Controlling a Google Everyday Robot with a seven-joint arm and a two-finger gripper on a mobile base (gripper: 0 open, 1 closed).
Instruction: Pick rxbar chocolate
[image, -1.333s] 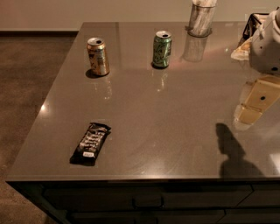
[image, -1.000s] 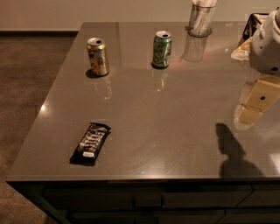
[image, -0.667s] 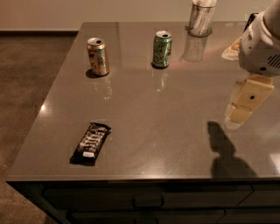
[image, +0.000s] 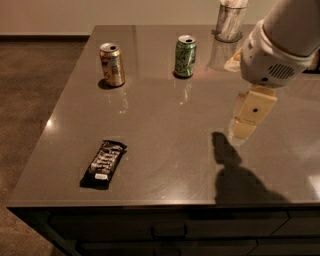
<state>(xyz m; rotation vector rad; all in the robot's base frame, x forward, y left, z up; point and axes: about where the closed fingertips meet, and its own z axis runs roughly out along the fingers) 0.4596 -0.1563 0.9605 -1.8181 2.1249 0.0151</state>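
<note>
The rxbar chocolate (image: 103, 164) lies front left on the table (image: 165, 130), far from the gripper (image: 244, 129) hanging on the right. The gripper is wide open.

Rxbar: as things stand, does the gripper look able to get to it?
Probably yes. The gripper hangs over the right side of the table; the rxbar lies flat near the front left edge, with only bare surface between them. The gold can and green can stand well back.
</note>
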